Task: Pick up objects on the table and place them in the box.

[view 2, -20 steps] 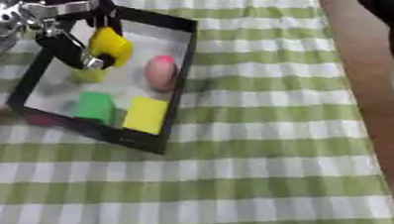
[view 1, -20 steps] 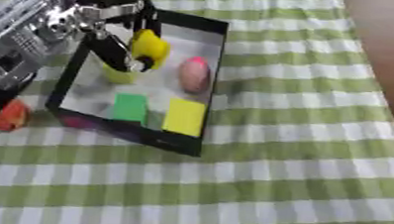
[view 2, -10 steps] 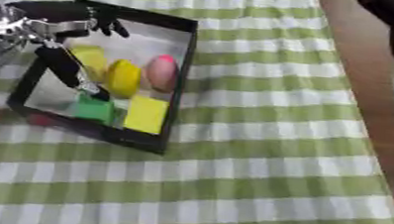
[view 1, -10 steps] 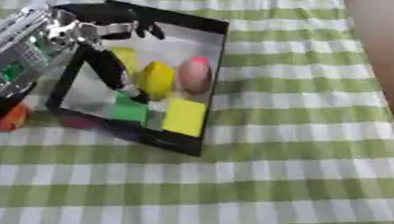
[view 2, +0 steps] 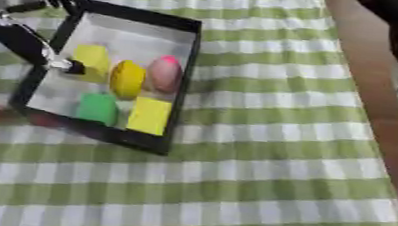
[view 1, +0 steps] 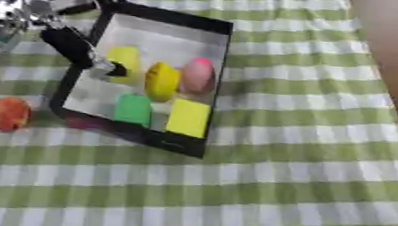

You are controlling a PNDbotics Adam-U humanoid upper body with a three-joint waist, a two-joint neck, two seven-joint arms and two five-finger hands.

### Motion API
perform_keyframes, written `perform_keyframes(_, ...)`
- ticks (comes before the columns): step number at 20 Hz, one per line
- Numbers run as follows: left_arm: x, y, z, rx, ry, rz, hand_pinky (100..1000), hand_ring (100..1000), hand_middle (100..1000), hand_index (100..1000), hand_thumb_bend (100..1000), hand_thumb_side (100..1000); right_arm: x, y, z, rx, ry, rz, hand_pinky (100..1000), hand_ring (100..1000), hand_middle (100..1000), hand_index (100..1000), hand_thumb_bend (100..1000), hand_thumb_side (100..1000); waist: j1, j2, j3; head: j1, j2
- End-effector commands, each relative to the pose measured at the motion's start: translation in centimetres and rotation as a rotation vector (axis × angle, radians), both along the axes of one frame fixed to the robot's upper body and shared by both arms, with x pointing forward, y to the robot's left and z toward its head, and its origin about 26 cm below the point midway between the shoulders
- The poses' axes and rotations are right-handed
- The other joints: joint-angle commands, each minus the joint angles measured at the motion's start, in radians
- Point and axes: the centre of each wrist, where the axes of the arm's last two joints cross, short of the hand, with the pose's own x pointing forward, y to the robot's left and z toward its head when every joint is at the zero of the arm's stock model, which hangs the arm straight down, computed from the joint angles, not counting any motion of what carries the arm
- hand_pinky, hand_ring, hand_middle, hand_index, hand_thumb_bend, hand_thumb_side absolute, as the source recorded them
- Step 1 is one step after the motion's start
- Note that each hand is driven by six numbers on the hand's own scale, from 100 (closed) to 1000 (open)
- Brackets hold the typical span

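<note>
Now the left hand (view 1: 71, 46) hangs over the box (view 1: 209, 50), fingers spread and empty; inside the box lie a yellow round object (view 1: 162, 81) and a pink egg-shaped object (view 1: 198, 75). An orange object (view 1: 9, 114) sits on the tabletop (view 1: 304, 157) just left of the box.

left robot hand (view 1: 67, 43) | upper left | fingers extended, holding nothing
</note>
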Motion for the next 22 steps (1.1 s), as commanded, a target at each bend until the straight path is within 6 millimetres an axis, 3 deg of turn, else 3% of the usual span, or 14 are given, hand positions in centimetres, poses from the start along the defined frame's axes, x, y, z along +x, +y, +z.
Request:
perform_keyframes(1, -2.0, 3.3, 3.0, -0.068, -0.100, 0.063, 819, 782, 770, 863, 587, 408, -0.5, -0.5, 1.2, -0.036, -0.040, -0.027, 919, 799, 680, 776, 405, 289, 0.002, -0.020, 0.009, -0.022, -0.003)
perform_keyframes(7, -5.0, 7.0, 2.5, -0.060, -0.023, 0.176, 832, 804, 792, 867, 605, 428, -0.6, -0.6, 1.4, -0.041, -0.050, -0.032, 918, 799, 681, 776, 407, 287, -0.006, -0.018, 0.016, -0.029, -0.003)
perform_keyframes(13, -7.0, 9.9, 1.3, -0.012, 0.122, 0.298, 829, 803, 787, 857, 639, 454, -0.5, -0.4, 1.7, -0.036, -0.063, -0.018, 918, 799, 682, 775, 408, 284, -0.018, -0.017, 0.002, -0.006, -0.003)
perform_keyframes(22, -8.4, 12.3, -3.4, -0.048, 0.350, 0.427, 822, 799, 782, 855, 670, 444, -0.3, 0.0, 1.7, -0.030, -0.060, 0.003, 918, 799, 681, 775, 409, 285, -0.020, -0.015, -0.024, 0.022, -0.003)
